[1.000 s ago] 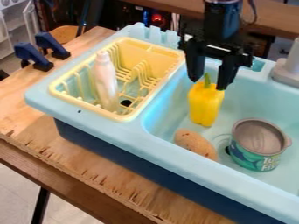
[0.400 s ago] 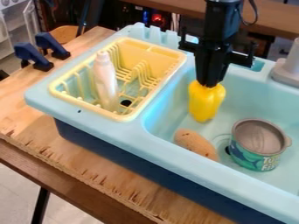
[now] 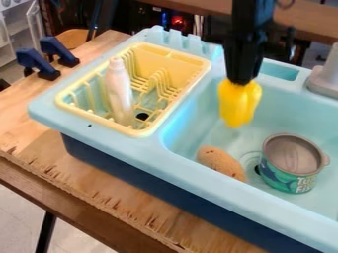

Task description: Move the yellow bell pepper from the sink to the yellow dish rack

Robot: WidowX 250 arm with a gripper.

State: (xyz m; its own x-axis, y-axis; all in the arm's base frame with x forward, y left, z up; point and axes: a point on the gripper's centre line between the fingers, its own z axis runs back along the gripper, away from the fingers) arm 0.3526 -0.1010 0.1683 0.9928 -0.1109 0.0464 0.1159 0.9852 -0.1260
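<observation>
The claw (image 3: 242, 82) is pinched shut on the top of the yellow pepper (image 3: 239, 105); its tips conceal the stem and part of the crown. The upper arm is cut off at the top edge. Dark parts above the claw merge with the background and are hard to separate. The pepper is glossy, bright yellow and lobed, and hangs upright, narrowing slightly downward. Location: over the rear of the light-blue basin (image 3: 277, 111), behind the brown sponge (image 3: 221, 162) and the open can (image 3: 291, 163).
</observation>
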